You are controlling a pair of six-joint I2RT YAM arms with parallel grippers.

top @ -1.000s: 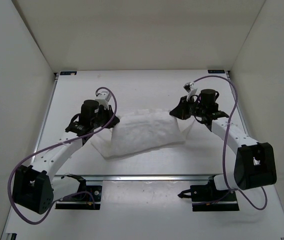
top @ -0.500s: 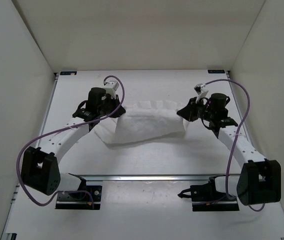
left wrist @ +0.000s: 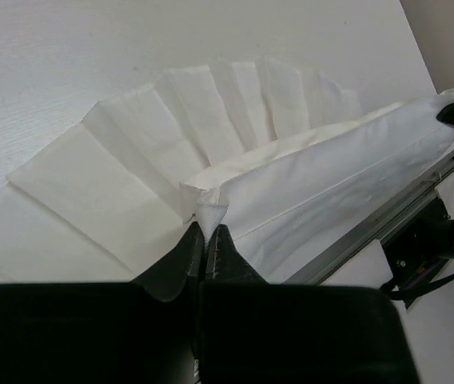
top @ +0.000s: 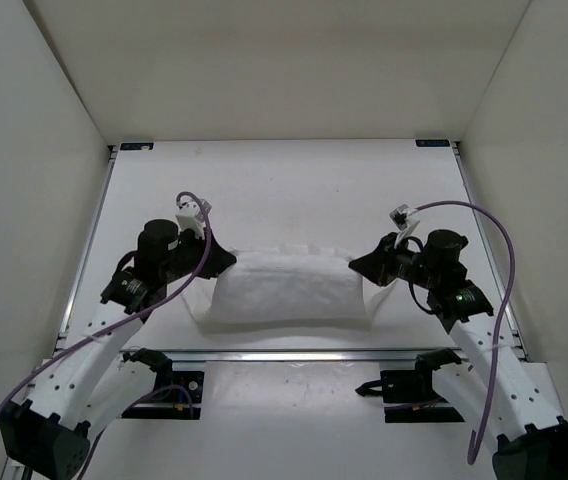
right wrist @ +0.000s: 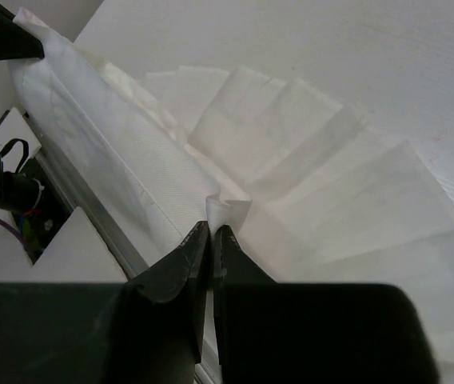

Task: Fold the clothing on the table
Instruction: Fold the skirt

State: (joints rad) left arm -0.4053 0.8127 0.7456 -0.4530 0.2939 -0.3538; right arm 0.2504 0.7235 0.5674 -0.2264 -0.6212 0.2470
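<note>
Near the front rail of the table: the clothing, white and pleated, with its upper layer doubled over toward the rail. Pinched at the left end by the left gripper, clenched on a corner of fabric. Pinched at the right end by the right gripper, clenched on the opposite corner. Below and behind, 1 lower layer fanned flat in pleats on the table.
</note>
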